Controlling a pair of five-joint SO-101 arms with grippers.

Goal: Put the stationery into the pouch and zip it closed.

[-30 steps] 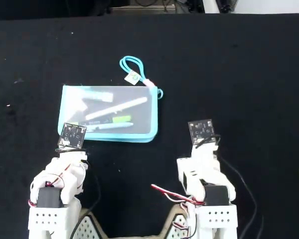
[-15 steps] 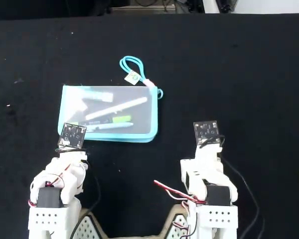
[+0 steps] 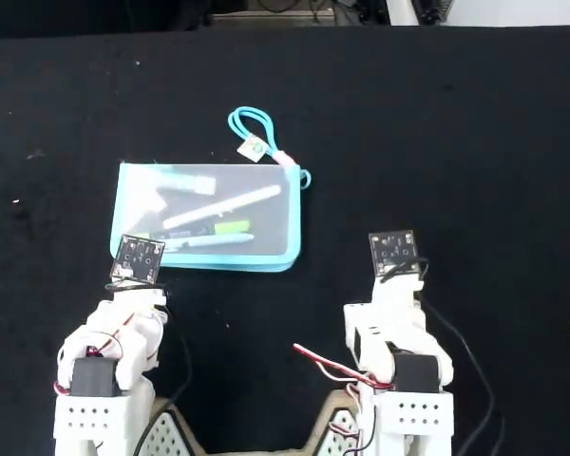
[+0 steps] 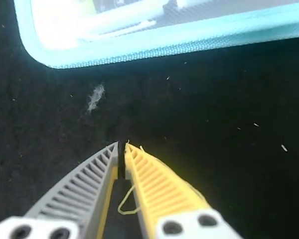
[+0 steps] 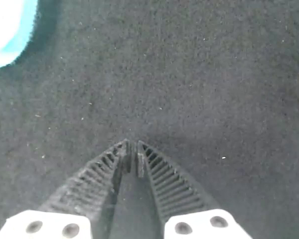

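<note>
Pouch (image 3: 206, 217): teal-edged, clear-faced, laid flat on black table (image 3: 456, 142), left of centre in high view. Stationery (image 3: 223, 207) seen inside through clear face: pens and markers, laid lengthwise. Teal loop strap (image 3: 252, 123) attached at far corner of pouch, spread on table beyond it. Left gripper (image 4: 121, 147): jaws pressed together, nothing held; positioned near pouch's near edge, apart from it. Right gripper (image 5: 132, 145): jaws pressed together, nothing held; positioned over bare table, off pouch's near corner. Zip state: not determinable.
</note>
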